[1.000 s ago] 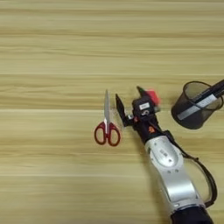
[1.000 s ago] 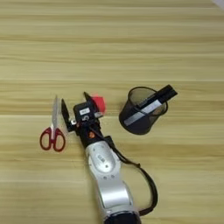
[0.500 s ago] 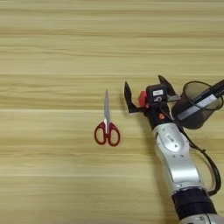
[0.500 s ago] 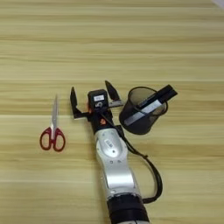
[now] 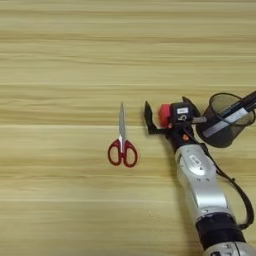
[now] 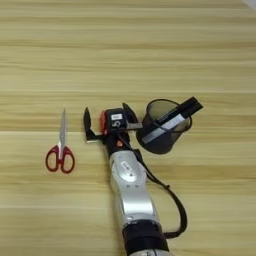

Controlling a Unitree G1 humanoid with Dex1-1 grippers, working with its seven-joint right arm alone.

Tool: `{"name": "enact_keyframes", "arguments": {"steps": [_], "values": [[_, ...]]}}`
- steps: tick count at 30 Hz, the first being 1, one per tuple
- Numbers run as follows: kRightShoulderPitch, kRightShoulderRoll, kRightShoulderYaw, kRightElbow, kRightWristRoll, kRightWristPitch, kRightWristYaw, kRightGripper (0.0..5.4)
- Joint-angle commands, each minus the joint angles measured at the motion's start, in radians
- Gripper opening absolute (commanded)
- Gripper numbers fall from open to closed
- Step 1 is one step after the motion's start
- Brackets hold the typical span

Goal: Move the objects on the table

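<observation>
In the left eye view I am spreading my gripper (image 5: 169, 114) wide around the small red cube (image 5: 164, 114), between the red-handled scissors (image 5: 122, 142) and the mesh pen cup (image 5: 220, 121). The cube looks light and rigid; I would pinch its flat sides.

In the right eye view my gripper (image 6: 106, 120) is sitting farther from the scissors (image 6: 60, 150) than half a second ago.

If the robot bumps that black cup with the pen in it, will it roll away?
The cup seems to stand upright, but it is round, so it could well roll if knocked over. Its mesh wall looks light, so a small nudge may move it. The pen pokes out past the rim and might slide out.
</observation>
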Motion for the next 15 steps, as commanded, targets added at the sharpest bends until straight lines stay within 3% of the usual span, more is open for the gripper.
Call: {"name": "enact_keyframes", "arguments": {"steps": [1,15], "values": [[-0.077,-0.008,-0.012,-0.019,0.010,-0.001,-0.006,5.38],[-0.091,-0.001,-0.026,0.023,0.038,0.034,0.000,5.38]]}}
